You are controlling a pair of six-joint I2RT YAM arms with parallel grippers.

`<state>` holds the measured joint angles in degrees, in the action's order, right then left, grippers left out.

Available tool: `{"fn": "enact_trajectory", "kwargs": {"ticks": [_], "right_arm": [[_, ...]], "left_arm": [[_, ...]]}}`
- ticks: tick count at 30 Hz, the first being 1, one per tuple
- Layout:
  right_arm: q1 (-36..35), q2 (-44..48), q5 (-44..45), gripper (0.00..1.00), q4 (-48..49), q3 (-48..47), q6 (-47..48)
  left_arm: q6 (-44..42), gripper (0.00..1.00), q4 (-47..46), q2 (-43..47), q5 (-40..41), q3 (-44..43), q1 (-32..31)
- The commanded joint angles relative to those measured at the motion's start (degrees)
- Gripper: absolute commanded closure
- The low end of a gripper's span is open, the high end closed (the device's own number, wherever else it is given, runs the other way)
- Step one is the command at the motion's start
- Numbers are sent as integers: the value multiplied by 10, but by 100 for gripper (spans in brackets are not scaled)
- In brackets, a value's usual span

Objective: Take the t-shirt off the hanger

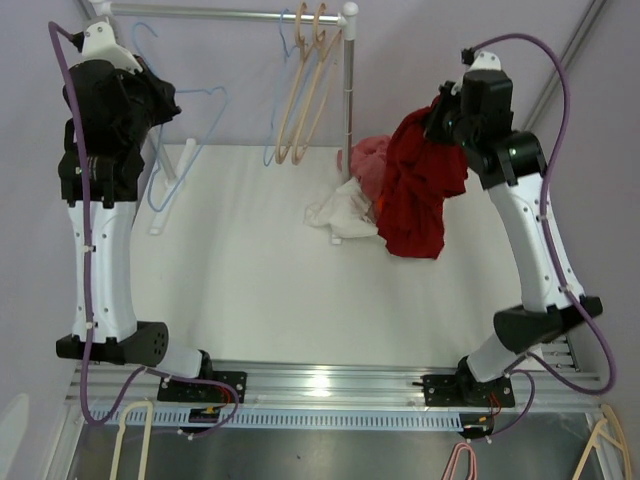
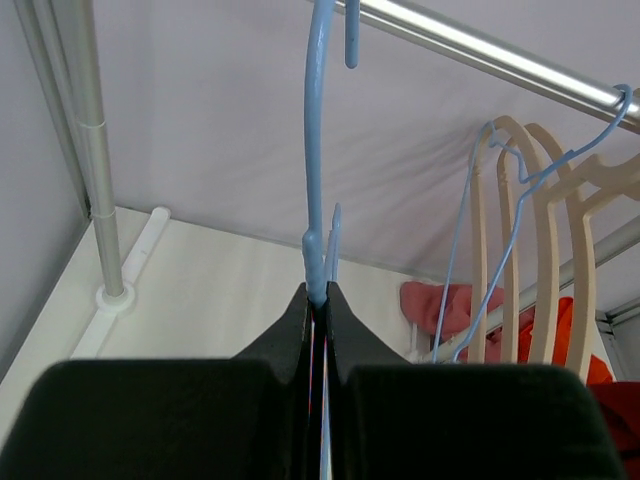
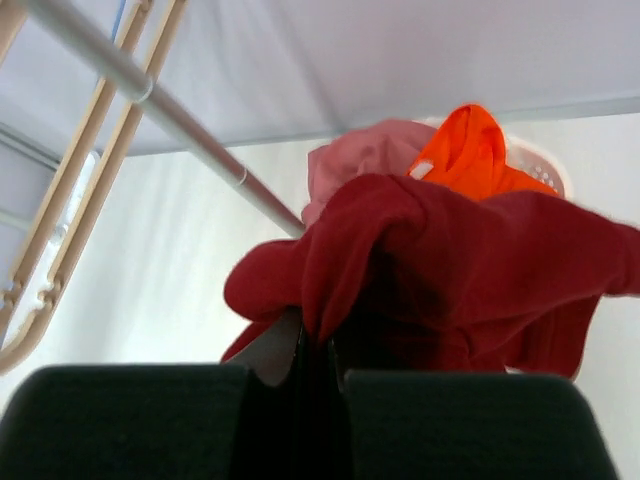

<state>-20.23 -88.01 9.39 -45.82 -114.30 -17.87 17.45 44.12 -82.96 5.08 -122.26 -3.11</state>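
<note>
**Item 1, red t-shirt**: off the hanger. It hangs in a bunched drape from the right gripper, at the right end of the rack and above the table. Its lower folds sit close by the clothes pile; whether they touch it cannot be told.

**Item 2, blue hanger**: bare, no cloth on it. It sits at the far left of the rail, well apart from the shirt. Whether its hook rests on the rail is not clear.

**Item 3, left gripper**: fingers pinched together on the neck of the blue hanger, just below the hook stem.

**Item 4, right gripper**: fingers closed tight on a fold of the red fabric, with cloth spilling over both sides.

**Item 5, other stock**:
- 2 cream hangers on the rail, empty.
- 1 thin blue wire hanger beside them.
- A pile by the rack post: white cloth and pink cloth.
- An orange garment behind the pile, seen from the right wrist.

**Status:** the separation looks done, since shirt and hanger are in different grippers with clear space between them. What seems left is to set the shirt down, likely on the pile, and to let go of the hanger.
</note>
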Motion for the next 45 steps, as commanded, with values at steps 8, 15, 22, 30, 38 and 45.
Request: {"fn": "enact_trajectory", "kwargs": {"ticks": [8,15,22,30,38,45], "right_arm": [[87,-159,-138,100,-19,-255,-3],[112,-140,-202,100,118,-235,-3],[112,-144,-213,100,153,-71,-10],[58,-158,-132,100,183,290,-58],[5,-318,-26,100,56,231,-30],[5,-214,5,79,71,223,-26]], "left_arm": [[-15,99,-168,-54,-71,7,6],[-34,99,-240,-75,-119,18,1],[-50,99,-255,-116,-133,-21,-6],[-65,99,-257,-137,-139,-49,-13],[-98,99,-262,-150,-119,-67,-45],[-120,99,-274,-170,-98,-80,-65]]}}
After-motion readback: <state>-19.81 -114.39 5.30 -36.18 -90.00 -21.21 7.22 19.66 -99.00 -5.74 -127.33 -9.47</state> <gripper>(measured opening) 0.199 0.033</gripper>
